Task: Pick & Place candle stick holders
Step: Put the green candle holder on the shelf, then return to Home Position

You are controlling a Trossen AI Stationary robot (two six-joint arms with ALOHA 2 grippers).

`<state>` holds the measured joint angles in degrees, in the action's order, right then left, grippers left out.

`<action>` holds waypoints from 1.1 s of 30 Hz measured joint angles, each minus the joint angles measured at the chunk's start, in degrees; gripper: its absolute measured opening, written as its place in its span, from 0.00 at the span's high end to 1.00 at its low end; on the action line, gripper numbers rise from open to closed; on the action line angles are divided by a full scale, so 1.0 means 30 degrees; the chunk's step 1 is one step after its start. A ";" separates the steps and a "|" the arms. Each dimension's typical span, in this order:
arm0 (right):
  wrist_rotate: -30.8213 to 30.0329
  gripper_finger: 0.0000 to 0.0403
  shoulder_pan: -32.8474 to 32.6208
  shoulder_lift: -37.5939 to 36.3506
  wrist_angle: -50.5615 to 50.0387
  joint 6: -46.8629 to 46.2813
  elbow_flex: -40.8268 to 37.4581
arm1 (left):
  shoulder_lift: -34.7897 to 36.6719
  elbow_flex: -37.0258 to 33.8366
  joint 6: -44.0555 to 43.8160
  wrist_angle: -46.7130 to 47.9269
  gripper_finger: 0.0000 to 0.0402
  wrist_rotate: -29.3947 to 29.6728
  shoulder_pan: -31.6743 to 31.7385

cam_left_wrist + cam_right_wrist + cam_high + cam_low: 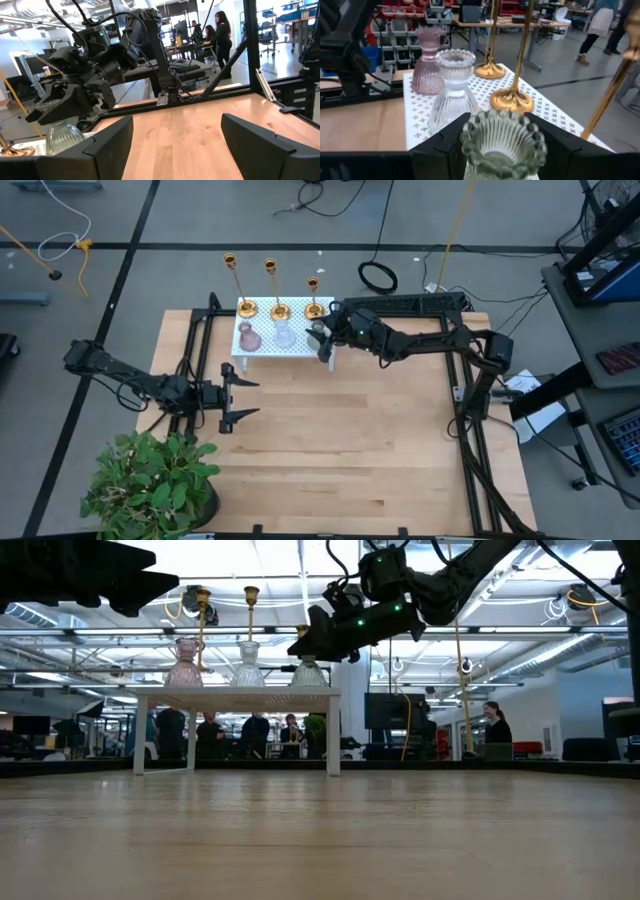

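Observation:
Three gold candle stick holders (237,285) (272,290) (313,295) stand on their round bases along the far edge of a small white table (265,352). Two bases (490,70) (511,100) and a third stem (612,90) show in the right wrist view. In front of them stand a pink glass vase (248,337), a clear one (284,335) and a greenish one (502,145). My right gripper (322,343) (500,125) is open, its fingers on either side of the greenish vase's scalloped mouth. My left gripper (250,398) (177,135) is open and empty at the table's left. My right gripper comes at the greenish vase's scalloped rim (470,137) slanting down from the table's right side, one finger on each side of it. I cannot tell whether the fingers touch the rim. The vase stands upright on the white table (240,692).
A potted plant (150,480) stands at the near left corner. Black frame rails (195,360) (465,410) run along the table's left and right sides. Bare wood lies between the white table and the near edge. People (495,725) show in the room beyond.

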<state>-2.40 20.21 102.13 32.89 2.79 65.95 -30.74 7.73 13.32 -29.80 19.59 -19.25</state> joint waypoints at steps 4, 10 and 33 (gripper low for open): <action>0.1686 0.56 0.0373 0.0004 0.0677 -0.0306 0.0000 | 0.0000 0.0000 0.0000 0.0000 0.23 0.0000 -0.0007; 0.2379 0.56 0.0605 -0.0002 0.0895 -0.0371 0.0000 | 0.0000 0.0000 0.0000 -0.0007 0.23 0.0000 0.0000; 0.2759 0.33 0.0513 -0.1251 0.2331 0.0451 -0.0007 | 0.0007 0.0000 0.0450 -0.0293 0.23 0.0003 -0.0007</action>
<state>5.88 21.75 98.38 39.89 4.14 65.93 -30.72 7.73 14.67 -30.68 19.60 -19.27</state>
